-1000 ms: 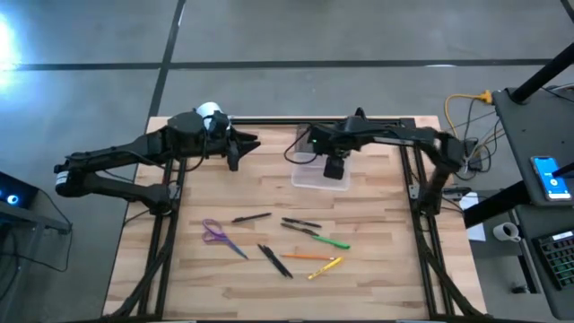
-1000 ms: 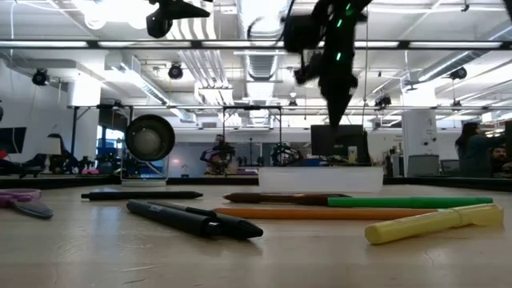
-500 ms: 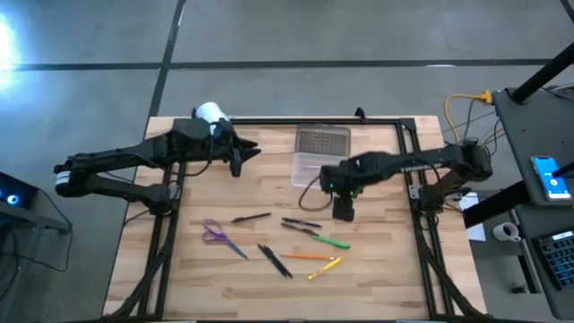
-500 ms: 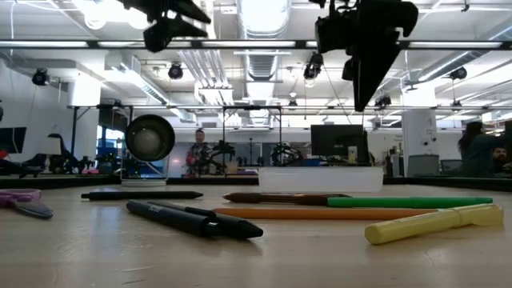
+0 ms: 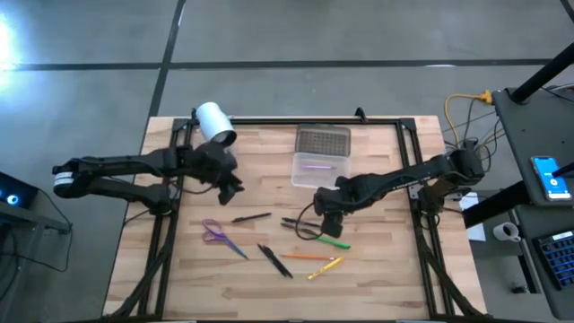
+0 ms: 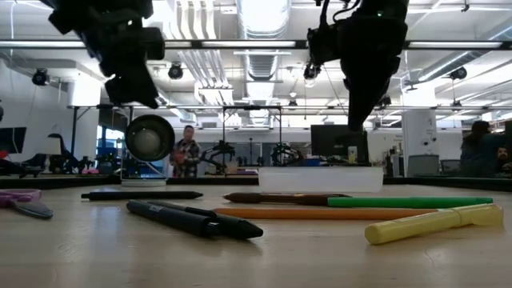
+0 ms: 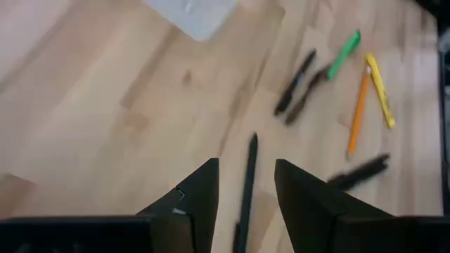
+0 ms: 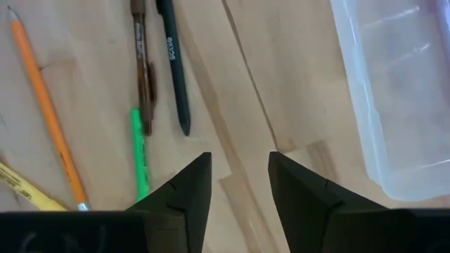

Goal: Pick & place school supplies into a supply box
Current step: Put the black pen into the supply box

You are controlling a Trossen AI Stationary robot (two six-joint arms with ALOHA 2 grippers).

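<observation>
The supply box [image 5: 320,169] stands open near the table's far edge, its grey lid [image 5: 323,141] folded back, and a purple pen [image 5: 314,165] lies inside. Purple scissors [image 5: 218,234], a black pen [image 5: 251,217] and a cluster of black, brown, green, orange and yellow pens [image 5: 309,244] lie flat on the wood. My left gripper [image 7: 246,165] hovers open above the lone black pen [image 7: 247,186]. My right gripper [image 8: 239,158] hovers open over the cluster's far end, between the box [image 8: 394,91] and the black pen [image 8: 176,63]; the green pen [image 8: 140,160] lies beside it.
A white roll [image 5: 215,123] lies at the far left corner of the table. A black frame runs along the table's far, left and right edges. Bare wood shows between the scissors and the near edge. People stand far back in the room [image 6: 188,152].
My right gripper has swung from above the supply box toward the near edge and come down over the pen cluster. My left gripper has moved from beside the white roll toward the near edge and lower, ending above the lone black pen.
</observation>
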